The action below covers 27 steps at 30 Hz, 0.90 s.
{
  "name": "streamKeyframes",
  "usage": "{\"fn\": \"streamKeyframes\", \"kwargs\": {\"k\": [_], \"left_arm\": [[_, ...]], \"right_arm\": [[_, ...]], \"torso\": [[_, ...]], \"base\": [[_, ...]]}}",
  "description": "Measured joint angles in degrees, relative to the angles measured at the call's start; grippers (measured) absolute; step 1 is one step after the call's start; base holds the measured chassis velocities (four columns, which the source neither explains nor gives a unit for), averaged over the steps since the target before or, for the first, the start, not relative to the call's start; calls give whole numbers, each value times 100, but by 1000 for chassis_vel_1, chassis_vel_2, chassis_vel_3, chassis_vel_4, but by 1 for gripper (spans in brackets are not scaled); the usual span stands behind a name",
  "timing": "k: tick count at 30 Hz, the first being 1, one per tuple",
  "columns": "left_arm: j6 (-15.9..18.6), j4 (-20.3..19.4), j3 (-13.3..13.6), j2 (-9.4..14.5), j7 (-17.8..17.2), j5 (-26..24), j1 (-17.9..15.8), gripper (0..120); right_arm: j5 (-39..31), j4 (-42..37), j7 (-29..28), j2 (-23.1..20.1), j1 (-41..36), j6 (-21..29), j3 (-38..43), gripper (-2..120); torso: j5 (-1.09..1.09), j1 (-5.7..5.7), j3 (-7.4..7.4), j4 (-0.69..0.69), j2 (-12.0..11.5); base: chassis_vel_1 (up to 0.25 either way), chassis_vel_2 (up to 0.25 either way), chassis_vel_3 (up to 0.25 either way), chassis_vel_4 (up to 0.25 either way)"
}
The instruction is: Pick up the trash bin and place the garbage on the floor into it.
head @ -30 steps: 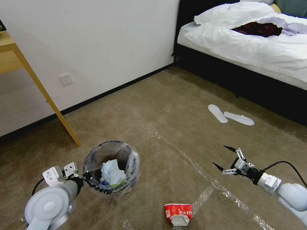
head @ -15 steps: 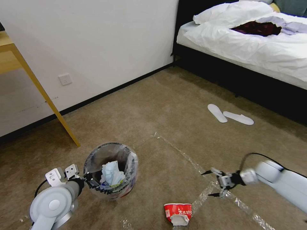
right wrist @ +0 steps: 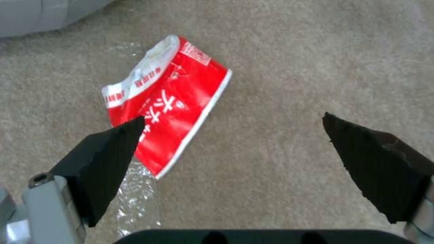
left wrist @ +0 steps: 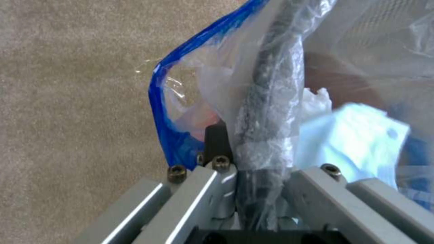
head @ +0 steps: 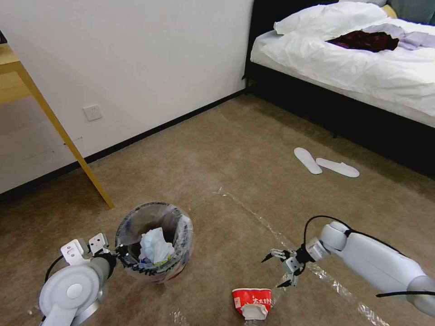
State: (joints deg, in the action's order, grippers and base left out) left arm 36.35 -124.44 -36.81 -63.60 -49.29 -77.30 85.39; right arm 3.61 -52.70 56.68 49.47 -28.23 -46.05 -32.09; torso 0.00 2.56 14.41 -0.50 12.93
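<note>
The right gripper [head: 280, 270] hangs low over the carpet with its two black pointed fingers [right wrist: 108, 149] spread wide and nothing between them. In the right wrist view the crushed red-and-white paper bowl [right wrist: 165, 101] lies flat on the carpet just past one fingertip, not touched by it. From the head view the bowl [head: 252, 303] sits at about seven o'clock from that gripper, close by, partly on a strip of shiny clear tape [head: 326, 280] that runs across the beige-brown short-pile carpet floor [head: 235, 149]. The right arm reaches in from the four o'clock side, its white forearm bent down toward the floor.

The left gripper [head: 121, 256] is closed on the rim of the small round trash bin with a red base and a crinkled clear plastic liner printed with black lettering [head: 181, 235]. In the left wrist view its fingers [left wrist: 217, 140] pinch the dark rim and the bunched plastic between them, with a blue edge of the liner curling beside the grip. The bin stands at about ten o'clock from the bowl, well apart from it. Inside it rests a crumpled bluish-white paper wad [head: 154, 246].

Farther out, at eleven o'clock from the bin, a slanted yellow wooden table leg [head: 68, 145] meets the carpet. A pair of white slippers [head: 326, 165] lies at one o'clock near the dark-framed bed with white bedding [head: 362, 68].
</note>
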Motion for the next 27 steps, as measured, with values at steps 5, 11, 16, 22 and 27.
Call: {"fn": "streamKeyframes", "kwargs": {"k": [5, 11, 16, 22, 27], "left_arm": [[-3, -18, -21, 1, -1, 1, 20, 0], [-6, -22, -8, -21, -13, 16, 18, 0], [-8, -38, -2, -27, -16, 31, 36, 0], [-9, -58, -1, -17, -18, 36, 45, 0], [-9, -56, 11, -22, -19, 44, 41, 0]], "right_arm": [[115, 106, 5, 85, -91, -25, 28, 100], [179, 374, -48, 271, -220, -29, 84, 100], [218, 432, -59, 335, -285, -29, 121, 100], [32, 361, 19, 273, -401, -29, 112, 100], [-126, 356, 17, 272, -484, -23, 114, 100]], "torso": [[1, 0, 0, -3, 0], [1, 0, 0, -1, 0], [1, 0, 0, -1, 1], [1, 0, 0, -1, 1], [1, 0, 0, -1, 1]], "base": [[0, 0, 0, 0], [0, 0, 0, 0], [0, 0, 0, 0], [0, 0, 0, 0], [0, 0, 0, 0]]}}
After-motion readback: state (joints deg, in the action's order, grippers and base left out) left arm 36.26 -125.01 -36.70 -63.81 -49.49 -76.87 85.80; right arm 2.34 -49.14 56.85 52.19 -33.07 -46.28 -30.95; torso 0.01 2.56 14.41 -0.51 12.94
